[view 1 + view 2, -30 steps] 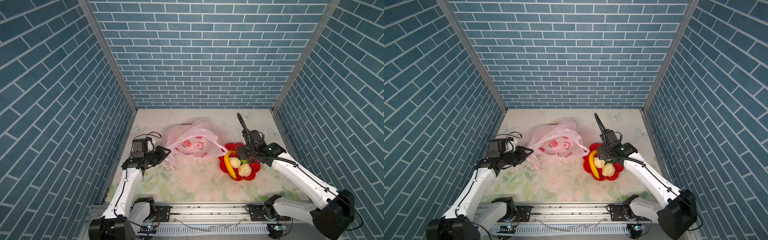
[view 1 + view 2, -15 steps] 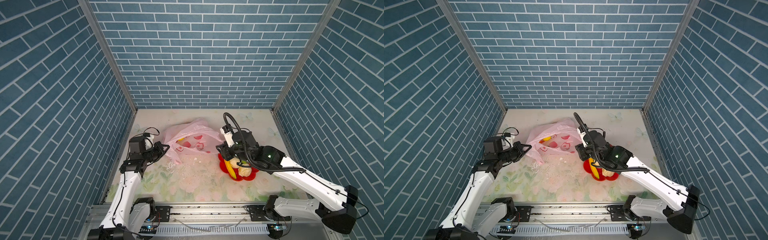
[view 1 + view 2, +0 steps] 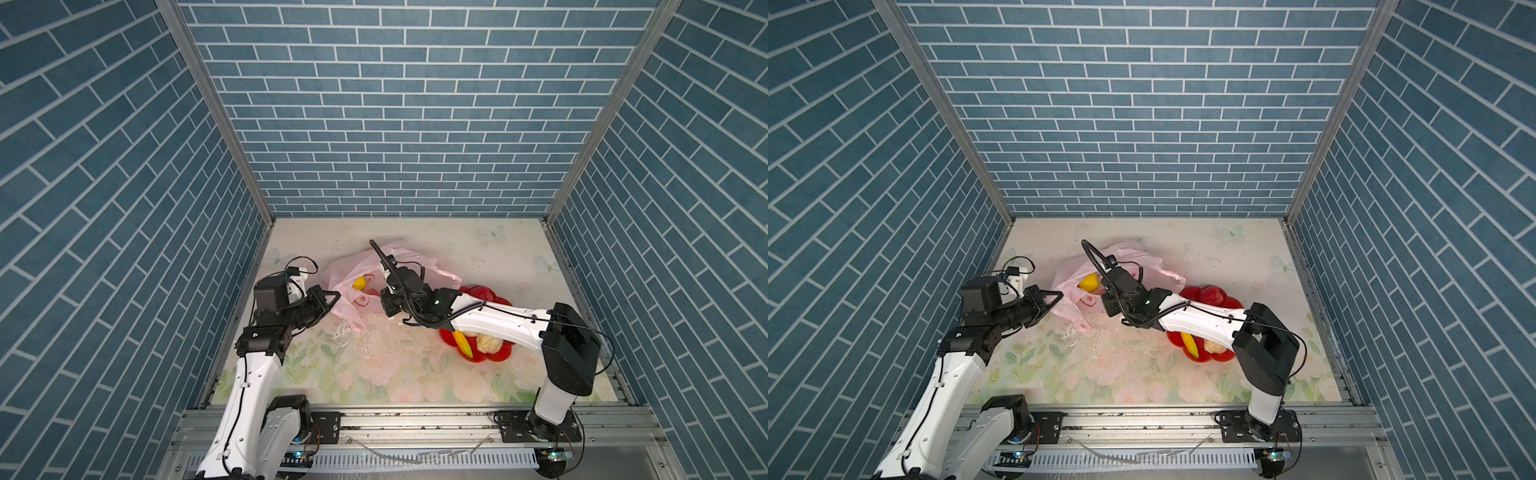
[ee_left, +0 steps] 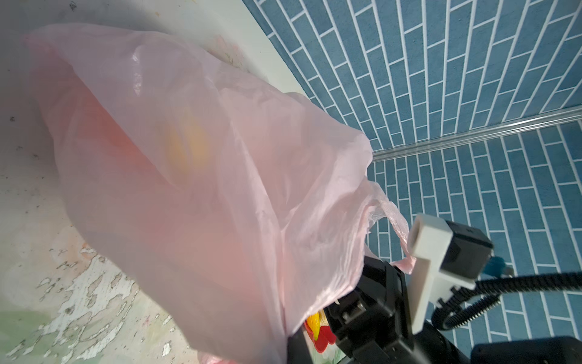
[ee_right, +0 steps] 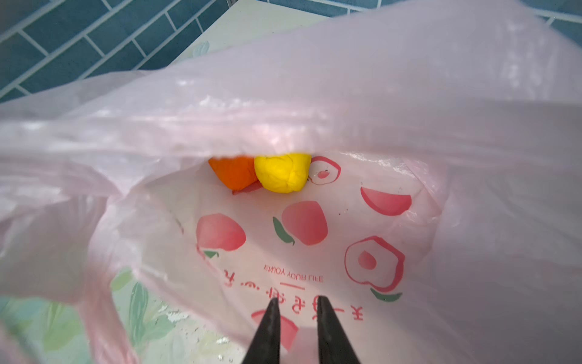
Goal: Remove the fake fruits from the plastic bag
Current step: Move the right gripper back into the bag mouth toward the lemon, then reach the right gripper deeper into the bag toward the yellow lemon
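The pink plastic bag [image 3: 353, 286] lies on the mat left of centre, its mouth facing the right arm. My left gripper [image 3: 334, 296] is shut on the bag's near-left edge and holds it up; film drapes over its fingers in the left wrist view. A yellow lemon [image 5: 281, 173] and an orange [image 5: 233, 173] sit deep inside the bag. My right gripper [image 5: 298, 302] is at the bag's mouth over the printed lower film. Its black fingertips [image 5: 274, 310] stand a narrow gap apart with nothing between them. A banana [image 3: 463, 345], a cream ball [image 3: 489, 343] and a red berry [image 3: 1212, 294] lie on the red plate [image 3: 500, 355].
The right forearm [image 3: 494, 322] stretches low across the red plate. Blue brick walls [image 3: 232, 232] close in the left, back and right sides. An aluminium rail [image 3: 415, 419] runs along the front edge. The mat [image 3: 374, 361] is flaked and speckled in front of the bag.
The right arm swung left from above the plate to the bag's mouth, its jaws narrowing. The left gripper shut on the bag's edge and lifted it, opening the mouth.
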`<state>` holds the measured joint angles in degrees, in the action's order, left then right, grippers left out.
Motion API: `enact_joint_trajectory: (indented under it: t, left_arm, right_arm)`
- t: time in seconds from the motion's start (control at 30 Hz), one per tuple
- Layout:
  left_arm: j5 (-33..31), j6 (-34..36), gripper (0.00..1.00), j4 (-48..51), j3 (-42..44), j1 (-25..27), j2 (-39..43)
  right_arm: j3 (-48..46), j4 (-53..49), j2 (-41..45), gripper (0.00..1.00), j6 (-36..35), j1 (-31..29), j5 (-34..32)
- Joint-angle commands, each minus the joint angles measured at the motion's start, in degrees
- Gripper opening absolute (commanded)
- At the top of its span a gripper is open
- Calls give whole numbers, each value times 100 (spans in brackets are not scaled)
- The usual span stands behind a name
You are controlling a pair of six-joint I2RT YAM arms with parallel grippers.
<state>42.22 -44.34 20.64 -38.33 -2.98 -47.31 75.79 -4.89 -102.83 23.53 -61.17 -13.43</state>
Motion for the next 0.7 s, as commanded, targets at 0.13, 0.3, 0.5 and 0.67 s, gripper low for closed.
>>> enact_joint_trajectory:
  t: [0.13,0.3,0.5,0.67]
  left_arm:
    - [108,-25,1,90,254,19,267]
    - [32,-149,1,-28,421,17,321]
    - [-51,-274,2,-131,387,11,291]
    - [-74,-356,5,-135,415,10,375]
  right_arm:
    - [614,623,-666,20,354,8,523]
    - [-111,976,-573,12,-330,-80,1032]
    - [-663,607,-442,8,-1481,-89,1092]
    - [-712,211,-505,6,-1982,-69,963]
